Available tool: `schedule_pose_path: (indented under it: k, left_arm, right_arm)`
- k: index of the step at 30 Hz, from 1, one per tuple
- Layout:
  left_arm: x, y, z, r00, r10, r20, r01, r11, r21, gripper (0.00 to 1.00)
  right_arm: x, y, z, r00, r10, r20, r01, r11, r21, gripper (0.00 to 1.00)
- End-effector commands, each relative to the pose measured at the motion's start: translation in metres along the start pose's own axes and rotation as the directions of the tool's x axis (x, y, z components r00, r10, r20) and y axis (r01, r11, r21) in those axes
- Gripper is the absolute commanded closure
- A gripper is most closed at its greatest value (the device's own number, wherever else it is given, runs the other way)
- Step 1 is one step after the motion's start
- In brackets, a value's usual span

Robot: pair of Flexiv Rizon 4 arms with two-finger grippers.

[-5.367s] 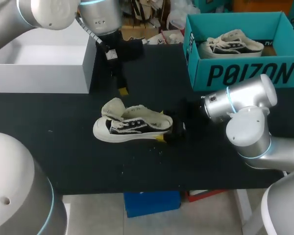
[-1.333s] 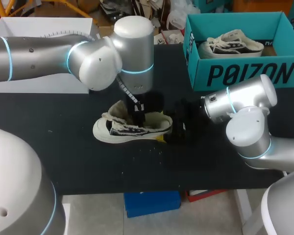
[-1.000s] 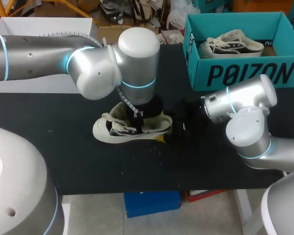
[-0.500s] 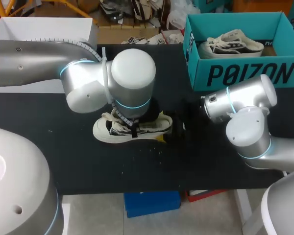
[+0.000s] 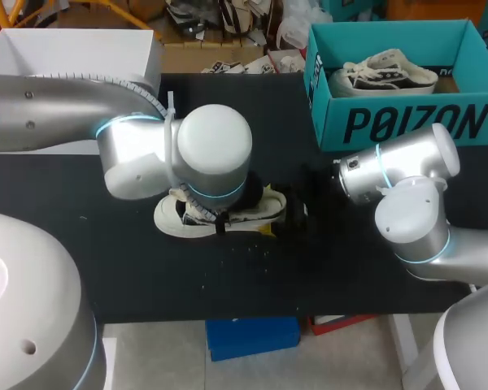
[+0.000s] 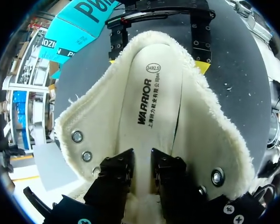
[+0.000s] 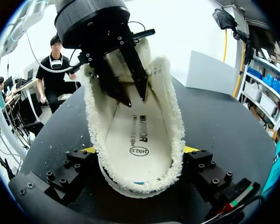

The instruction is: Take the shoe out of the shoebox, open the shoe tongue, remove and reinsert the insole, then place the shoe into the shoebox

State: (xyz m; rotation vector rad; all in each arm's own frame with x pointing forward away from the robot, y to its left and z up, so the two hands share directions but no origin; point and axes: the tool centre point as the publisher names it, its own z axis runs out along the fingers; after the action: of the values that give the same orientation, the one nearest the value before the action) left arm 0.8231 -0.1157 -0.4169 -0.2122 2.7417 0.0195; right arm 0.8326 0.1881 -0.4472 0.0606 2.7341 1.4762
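— Far left of the counter [image 5: 146, 276]?
— A white box [image 5: 73, 57], open-topped, well apart from everything else.
— Next along?
— The left arm [image 5: 179, 154], in from the left side, with its wrist directly over the shoe [image 5: 169, 218] and hiding most of it in the head view. Visible there: the white toe, the near side with its sole and the heel end, with the toe to the left.
— And the left gripper [image 6: 142, 157]?
— Down inside the mouth of the shoe, between the rows of metal eyelets. Open, with the fingers [image 6: 116, 172] parted by a narrow gap and nothing pinched between them. Tips at or just above the insole [image 6: 154, 98]; touching or not, impossible to say.
— The insole itself?
— Flat inside the shoe, cream, ringed by fleecy lining, with some print toward the heel end.
— Whereabouts of the shoe?
— On the counter near its middle, outside the shoebox [image 5: 407, 122].
— Right gripper [image 7: 139, 150]?
— At the heel. Clamped on the shoe, with a yellow-tipped finger against each side of it.
— Further right?
— The right arm [image 5: 403, 175], in from the right edge, roughly level with the shoe.
— Far right?
— The teal shoebox at the back right corner, open-topped, with a second shoe [image 5: 382, 73] of the same kind inside, well apart from the held one.
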Motion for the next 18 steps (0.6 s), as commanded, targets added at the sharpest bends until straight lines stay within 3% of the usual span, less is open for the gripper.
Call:
schedule_pose_path:
  k: [1,5,18]
  left_arm:
    - [0.005,0.001,0.004,1.000,0.000,0.013,0.000,1.000,0.006,0.84]
    - [0.006,-0.001,0.006,1.000,0.020,-0.018,-0.020,1.000,0.016,1.00]
    - [0.011,0.000,-0.007,0.983,0.101,-0.151,-0.089,0.993,0.081,1.00]
  right_arm:
    - [0.000,-0.003,0.001,1.000,0.001,0.000,-0.001,1.000,0.002,1.00]
    - [0.000,-0.003,0.001,1.000,0.001,0.000,-0.001,1.000,0.002,1.00]
    - [0.000,-0.003,0.001,1.000,0.001,0.000,-0.001,1.000,0.002,1.00]
